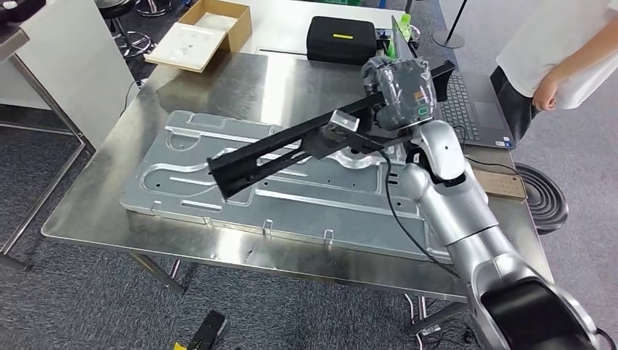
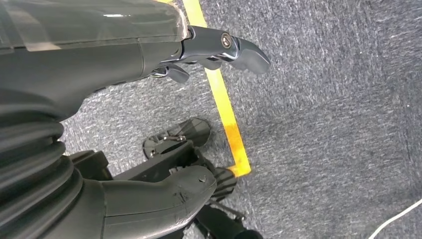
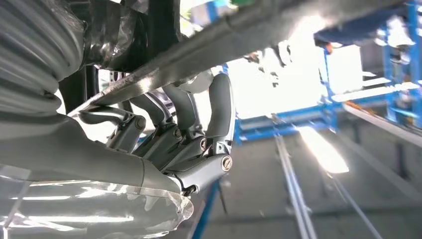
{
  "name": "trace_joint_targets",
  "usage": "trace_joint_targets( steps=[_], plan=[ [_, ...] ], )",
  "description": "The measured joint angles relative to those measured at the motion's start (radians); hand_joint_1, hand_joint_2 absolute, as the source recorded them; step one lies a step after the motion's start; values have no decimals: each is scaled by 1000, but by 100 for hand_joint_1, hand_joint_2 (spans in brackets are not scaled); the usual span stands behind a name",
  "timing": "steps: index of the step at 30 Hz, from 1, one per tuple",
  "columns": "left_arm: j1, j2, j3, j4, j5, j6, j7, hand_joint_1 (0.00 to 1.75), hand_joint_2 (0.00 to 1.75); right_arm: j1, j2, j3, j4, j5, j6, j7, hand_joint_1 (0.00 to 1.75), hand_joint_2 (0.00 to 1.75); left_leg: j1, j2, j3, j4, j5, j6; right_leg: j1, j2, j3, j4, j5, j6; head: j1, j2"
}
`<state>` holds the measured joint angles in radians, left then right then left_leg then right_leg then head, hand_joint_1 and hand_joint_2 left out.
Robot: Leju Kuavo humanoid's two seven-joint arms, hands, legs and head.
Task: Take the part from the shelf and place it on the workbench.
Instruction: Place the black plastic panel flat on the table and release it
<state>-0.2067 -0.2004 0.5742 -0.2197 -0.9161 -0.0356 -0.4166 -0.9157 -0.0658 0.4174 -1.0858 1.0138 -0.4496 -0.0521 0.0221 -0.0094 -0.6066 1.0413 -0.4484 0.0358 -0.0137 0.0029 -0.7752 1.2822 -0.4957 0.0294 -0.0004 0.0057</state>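
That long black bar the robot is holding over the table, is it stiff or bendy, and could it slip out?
The long black metal bar probably is stiff: it juts out straight, without visible sag, though the right hand grips it near one end. That off-centre hold suggests it may tip or twist. Its smooth faces could slide against the fingers curled around it.

black case (image 1: 341, 38) | cardboard box (image 1: 202, 30) | laptop (image 1: 466, 109) | person (image 1: 557, 55) at right

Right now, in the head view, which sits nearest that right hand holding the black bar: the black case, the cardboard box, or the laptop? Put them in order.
From the right hand, which holds the black bar:
1. Laptop, just beside it on the right.
2. Black case, beyond it, at the table's far edge.
3. Cardboard box, far off to the left.
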Motion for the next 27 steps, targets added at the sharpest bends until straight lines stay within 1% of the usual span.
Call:
trace_joint_targets(
  steps=[1,2,3,4,6,8,9,10,12,13,14,15,16,17,18,19,20,21,23,24,25,26,27],
  plan=[
    [0,0,-1,0,-1,-2,0,0,175,-19,-8,-7,22,-5,3,0,131,131,0,-2,1,0,-1,-1,1,0,28,-62,36,-4,0,0],
    [1,0,-2,0,-1,-3,0,0,175,-37,-15,-14,41,-7,5,1,87,87,-1,-3,2,0,-3,-3,3,0,61,-130,65,-10,0,0],
    [1,-1,-2,0,-2,-4,0,0,175,-53,-20,-20,57,-9,5,1,44,44,-2,-5,1,0,-4,-5,6,1,89,-190,85,-15,0,0],
    [2,-1,-3,0,-3,-3,0,0,175,-65,-25,-25,72,-11,6,2,0,0,-3,-5,1,-1,-5,-9,10,1,106,-228,94,-20,0,0],
    [3,-1,-6,0,-6,1,1,0,175,-78,-31,-32,97,-16,11,3,0,0,-4,-5,1,-5,-6,-19,16,3,112,-245,90,-25,0,0],
    [3,0,-10,0,-7,5,3,0,175,-81,-37,-38,115,-25,20,4,0,0,-5,-3,0,-2,-14,-29,10,3,118,-254,91,-33,0,0],
    [3,0,-11,0,-5,4,4,0,175,-84,-38,-41,123,-32,26,4,0,0,-5,-2,-7,16,-28,-33,7,2,122,-259,92,-38,-1,0],
    [3,0,-11,0,-2,4,4,0,175,-87,-40,-44,133,-40,34,5,0,44,-6,0,-25,55,-50,-36,4,1,125,-263,93,-43,-1,0],
    [4,1,-10,0,2,3,4,0,175,-91,-42,-50,153,-64,51,5,0,131,-5,2,-87,180,-104,-39,8,0,127,-261,90,-52,-1,0],
    [5,1,-10,0,3,3,4,0,175,-91,-42,-53,164,-80,62,4,0,175,-5,2,-117,236,-120,-40,9,0,127,-259,87,-54,-1,0],
    [5,1,-10,0,3,3,4,0,175,-90,-43,-56,173,-96,73,2,0,175,-5,2,-134,261,-117,-41,11,1,128,-256,85,-55,-1,0],
    [5,2,-10,0,3,3,4,0,175,-90,-43,-60,182,-110,84,-1,0,175,-5,2,-133,248,-96,-40,11,2,128,-253,82,-55,-1,0],
    [5,3,-10,0,4,3,4,0,175,-90,-43,-64,191,-126,97,-5,0,175,-5,2,-114,200,-61,-38,12,2,129,-249,79,-54,-1,0],
    [4,3,-10,0,5,3,4,0,175,-91,-42,-69,197,-143,109,-10,0,175,-6,2,-86,134,-26,-33,12,3,130,-244,75,-52,-1,0],
    [4,4,-10,0,6,3,4,0,175,-93,-42,-73,204,-162,121,-14,0,175,-8,2,-59,74,-2,-29,13,3,129,-239,71,-49,-1,0],
    [3,5,-10,0,6,3,4,0,175,-95,-42,-79,210,-185,135,-18,0,175,-11,2,-39,33,11,-24,14,4,128,-235,68,-45,-1,0],
    [2,5,-10,0,6,2,3,0,175,-96,-42,-84,215,-207,148,-21,0,175,-14,2,-30,13,12,-21,14,3,126,-233,67,-41,-1,0],
    [3,6,-10,0,6,2,3,0,175,-96,-43,-90,221,-226,158,-24,0,175,-16,2,-27,8,10,-18,14,3,124,-233,68,-36,-1,0],
    [3,6,-10,0,6,1,3,0,175,-97,-43,-99,231,-248,170,-26,0,175,-14,2,-22,-4,16,-9,11,3,125,-234,66,-26,-1,0],
    [3,6,-10,0,6,1,3,0,175,-99,-42,-102,234,-253,173,-27,0,175,-11,3,-17,-11,20,-4,11,3,120,-221,56,-21,-1,0],
    [1,6,-10,0,6,1,3,0,175,-102,-42,-104,237,-257,176,-29,0,175,-7,4,-13,-17,23,0,9,3,109,-193,38,-16,0,0],
    [0,6,-10,0,5,0,3,0,175,-104,-42,-106,239,-260,178,-29,0,175,-6,4,-10,-20,24,2,5,2,87,-144,11,-11,0,0],
    [-2,6,-11,0,5,0,3,0,175,-105,-42,-107,242,-266,182,-30,0,175,-5,4,-9,-21,24,3,1,1,58,-83,-18,-6,1,0]
  ],
)
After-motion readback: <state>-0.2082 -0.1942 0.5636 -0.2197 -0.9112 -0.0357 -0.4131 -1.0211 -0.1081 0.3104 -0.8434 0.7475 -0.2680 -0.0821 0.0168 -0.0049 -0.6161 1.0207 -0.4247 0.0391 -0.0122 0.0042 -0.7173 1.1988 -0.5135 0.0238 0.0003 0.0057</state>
